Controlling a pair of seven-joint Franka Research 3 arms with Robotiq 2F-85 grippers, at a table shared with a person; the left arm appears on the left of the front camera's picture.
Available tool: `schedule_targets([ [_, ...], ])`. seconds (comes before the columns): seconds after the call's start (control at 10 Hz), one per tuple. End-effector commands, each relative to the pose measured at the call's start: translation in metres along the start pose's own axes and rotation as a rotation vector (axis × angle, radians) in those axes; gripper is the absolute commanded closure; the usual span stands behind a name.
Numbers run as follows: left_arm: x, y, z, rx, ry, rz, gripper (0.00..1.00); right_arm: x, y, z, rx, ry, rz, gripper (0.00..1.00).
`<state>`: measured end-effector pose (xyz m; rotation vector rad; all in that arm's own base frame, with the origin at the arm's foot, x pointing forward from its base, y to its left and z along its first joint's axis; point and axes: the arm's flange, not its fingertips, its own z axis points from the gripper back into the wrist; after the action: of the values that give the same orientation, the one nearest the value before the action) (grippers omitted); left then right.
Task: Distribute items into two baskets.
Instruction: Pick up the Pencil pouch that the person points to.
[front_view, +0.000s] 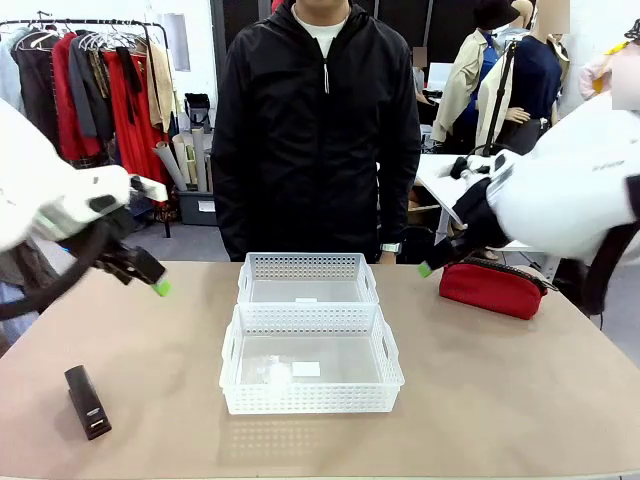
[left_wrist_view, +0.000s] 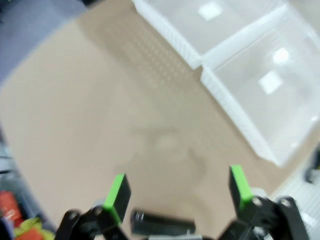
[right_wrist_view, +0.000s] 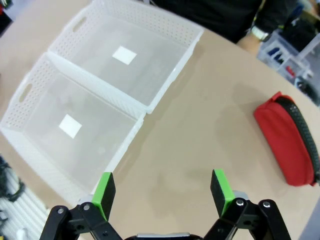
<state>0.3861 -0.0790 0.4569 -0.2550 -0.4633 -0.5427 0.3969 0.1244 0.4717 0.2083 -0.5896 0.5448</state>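
While the near basket (front_view: 310, 402) and far basket (front_view: 308, 264) sit touching end to end on the table (front_view: 500, 400), the left gripper (front_view: 156, 286) hangs spread wide with nothing in it, the black stapler (front_view: 87, 401) lying on the table's left by the front edge. The right gripper (right_wrist_view: 162, 190), equally wide and holding nothing, hovers near the red pouch (front_view: 490, 287) at the right.

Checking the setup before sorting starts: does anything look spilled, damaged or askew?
Nothing stands out. The near basket and far basket sit upright and square, one behind the other; the red pouch and the stapler lie intact on the table.
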Motion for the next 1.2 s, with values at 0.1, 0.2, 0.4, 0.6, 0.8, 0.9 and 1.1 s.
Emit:
schedule_targets([
  [0.1,-0.023,0.024,0.051,-0.117,0.018,0.037,0.0,-0.003,-0.038,0.044,0.117,0.024,-0.03,0.0],
  [0.2,-0.034,0.028,0.064,-0.148,-0.012,0.039,0.0,-0.007,-0.046,0.059,0.158,0.005,-0.042,0.0],
  [0.4,-0.063,0.039,0.095,-0.156,-0.073,0.054,0.0,-0.024,-0.063,0.09,0.229,-0.016,-0.079,0.0],
  [0.6,-0.083,0.048,0.117,-0.144,-0.109,0.049,0.0,-0.046,-0.079,0.113,0.239,-0.018,-0.105,0.0],
  [0.8,-0.096,0.058,0.126,-0.104,-0.149,0.085,0.0,-0.068,-0.098,0.128,0.22,-0.022,-0.061,0.0],
  [0.9,-0.101,0.06,0.12,-0.089,-0.162,0.096,0.0,-0.079,-0.111,0.125,0.169,-0.009,-0.066,0.0],
  [1.1,-0.116,0.06,0.122,-0.051,-0.208,0.146,0.0,-0.102,-0.124,0.128,0.146,-0.038,-0.039,0.0],
])
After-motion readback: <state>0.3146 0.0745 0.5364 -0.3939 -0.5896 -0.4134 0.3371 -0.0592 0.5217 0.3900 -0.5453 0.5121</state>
